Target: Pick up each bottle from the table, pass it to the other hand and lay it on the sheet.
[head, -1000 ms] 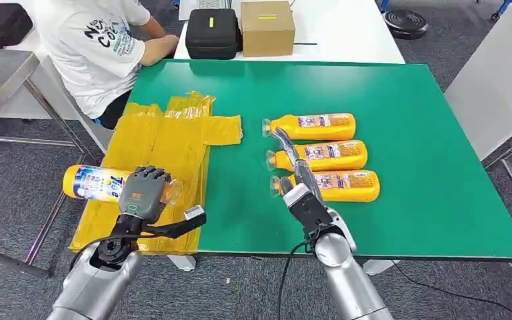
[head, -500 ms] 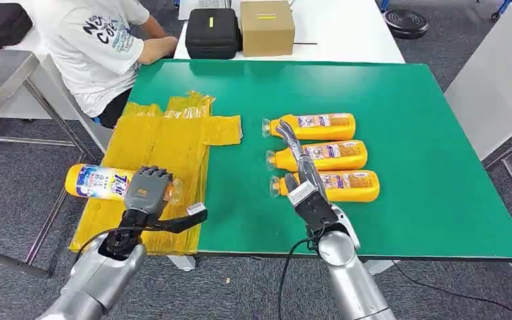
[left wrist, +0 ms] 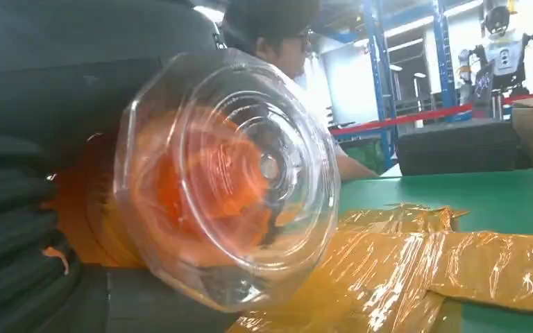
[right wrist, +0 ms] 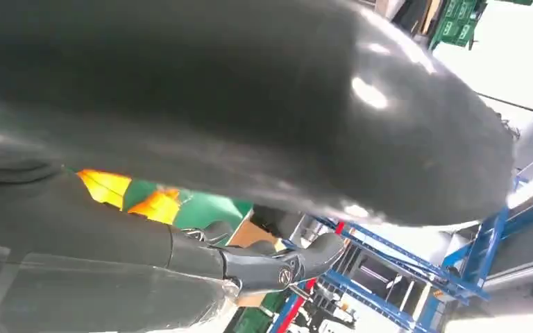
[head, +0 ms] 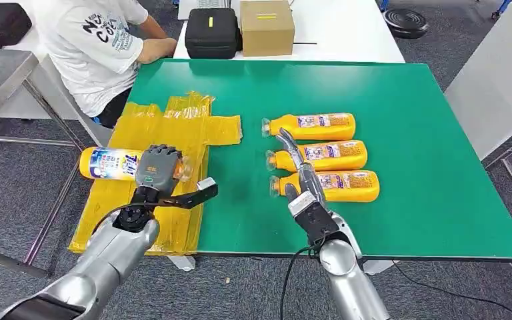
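My left hand (head: 157,170) grips an orange bottle (head: 110,163) lying sideways above the left part of the yellow sheet (head: 167,140). Its clear cap (left wrist: 236,180) looms close in the left wrist view, with the sheet (left wrist: 416,257) just beneath. Three more orange bottles lie in a row on the green table (head: 400,93): far (head: 313,125), middle (head: 323,157) and near (head: 337,185). My right hand (head: 303,190) hovers open over their cap ends, fingers stretched out straight and holding nothing.
A person in a white shirt (head: 100,40) sits at the table's far left corner. A black case (head: 212,32) and a cardboard box (head: 267,27) stand beyond the far edge. The table's right third is bare green.
My left hand has carried the bottle forward and to the right, still above the sheet. The right hand has barely moved.
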`<state>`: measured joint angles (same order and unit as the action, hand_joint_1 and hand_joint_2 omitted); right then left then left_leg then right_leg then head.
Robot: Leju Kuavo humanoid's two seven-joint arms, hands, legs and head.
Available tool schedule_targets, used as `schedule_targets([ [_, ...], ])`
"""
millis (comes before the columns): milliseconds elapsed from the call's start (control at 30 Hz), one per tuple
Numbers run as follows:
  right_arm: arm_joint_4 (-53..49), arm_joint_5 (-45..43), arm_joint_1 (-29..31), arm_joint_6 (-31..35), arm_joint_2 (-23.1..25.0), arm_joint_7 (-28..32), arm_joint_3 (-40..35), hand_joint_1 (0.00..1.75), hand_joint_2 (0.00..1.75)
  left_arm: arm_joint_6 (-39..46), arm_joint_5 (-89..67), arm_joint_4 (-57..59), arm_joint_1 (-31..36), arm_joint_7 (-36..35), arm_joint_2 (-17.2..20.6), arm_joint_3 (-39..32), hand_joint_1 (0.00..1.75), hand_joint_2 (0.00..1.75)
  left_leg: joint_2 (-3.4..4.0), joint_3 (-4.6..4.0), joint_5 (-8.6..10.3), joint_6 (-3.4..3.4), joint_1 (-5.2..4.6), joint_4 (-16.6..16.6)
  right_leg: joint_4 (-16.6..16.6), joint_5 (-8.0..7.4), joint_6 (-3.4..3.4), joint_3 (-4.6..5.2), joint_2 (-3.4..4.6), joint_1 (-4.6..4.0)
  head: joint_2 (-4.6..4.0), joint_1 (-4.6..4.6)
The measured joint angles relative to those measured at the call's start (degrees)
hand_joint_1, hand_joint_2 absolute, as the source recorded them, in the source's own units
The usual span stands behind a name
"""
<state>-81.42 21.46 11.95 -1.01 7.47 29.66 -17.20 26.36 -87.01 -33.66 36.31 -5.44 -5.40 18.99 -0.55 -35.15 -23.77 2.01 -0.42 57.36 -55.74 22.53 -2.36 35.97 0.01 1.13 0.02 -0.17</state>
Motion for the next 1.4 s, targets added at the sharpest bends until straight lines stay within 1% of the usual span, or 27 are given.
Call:
schedule_targets([
  [267, 0.02, 0.00, -0.62, -0.02, -0.22, 0.33, 0.00, 0.00, 0.00, -2.25, 1.25, 3.81, 3.38, 1.51, -1.86, -0.96, 1.75, 1.75, -0.01, 0.00, 0.00, 0.00, -0.01, 0.00, 0.00, 0.00, 0.00, -0.03, 0.00, 0.01, 0.00, 0.00],
  [667, 0.39, 0.00, -0.76, -0.44, -0.35, 0.35, 0.11, 0.00, 0.00, -3.94, 1.55, 6.65, 3.77, 2.03, -3.12, -1.14, 1.75, 1.75, -0.01, -0.01, 0.00, 0.00, 0.00, -0.01, 0.00, 0.00, 0.00, -0.02, 0.00, 0.01, 0.00, 0.02],
  [933, 2.01, -0.15, -0.53, -1.24, -0.35, 0.35, 0.11, 0.00, 0.00, -5.31, -1.78, 8.29, 3.47, 0.22, -3.74, -0.81, 1.75, 1.75, 0.00, -0.03, 0.00, 0.00, 0.00, -0.01, 0.00, 0.00, 0.00, -0.02, 0.00, 0.01, 0.00, 0.00],
  [1033, 2.49, -0.20, -0.48, -1.64, -0.35, 0.39, 0.11, 0.00, 0.00, -6.21, -2.56, 8.88, 3.26, -1.05, -3.74, 0.43, 1.75, 1.75, -0.01, -0.03, 0.00, 0.00, 0.00, -0.01, 0.00, 0.00, 0.00, -0.02, 0.00, 0.01, 0.00, 0.00],
  [1233, 3.34, -0.37, -0.48, -1.88, -0.35, 0.61, 0.09, 0.00, 0.00, -7.06, -2.91, 10.52, 2.30, -4.72, -3.74, 5.55, 1.75, 1.75, -0.01, -0.04, 0.00, 0.00, 0.00, -0.01, 0.00, 0.01, 0.00, -0.01, 0.00, 0.01, 0.00, 0.00],
  [1400, 4.04, -0.48, -0.12, -2.14, -0.35, 0.59, -0.02, 0.00, 0.00, -7.43, -2.21, 11.57, 1.96, -5.18, -4.06, 7.70, 1.75, 1.75, -0.01, -0.04, 0.00, 0.00, 0.00, -0.01, 0.00, 0.00, 0.00, -0.02, -0.01, 0.01, 0.00, 0.02],
])
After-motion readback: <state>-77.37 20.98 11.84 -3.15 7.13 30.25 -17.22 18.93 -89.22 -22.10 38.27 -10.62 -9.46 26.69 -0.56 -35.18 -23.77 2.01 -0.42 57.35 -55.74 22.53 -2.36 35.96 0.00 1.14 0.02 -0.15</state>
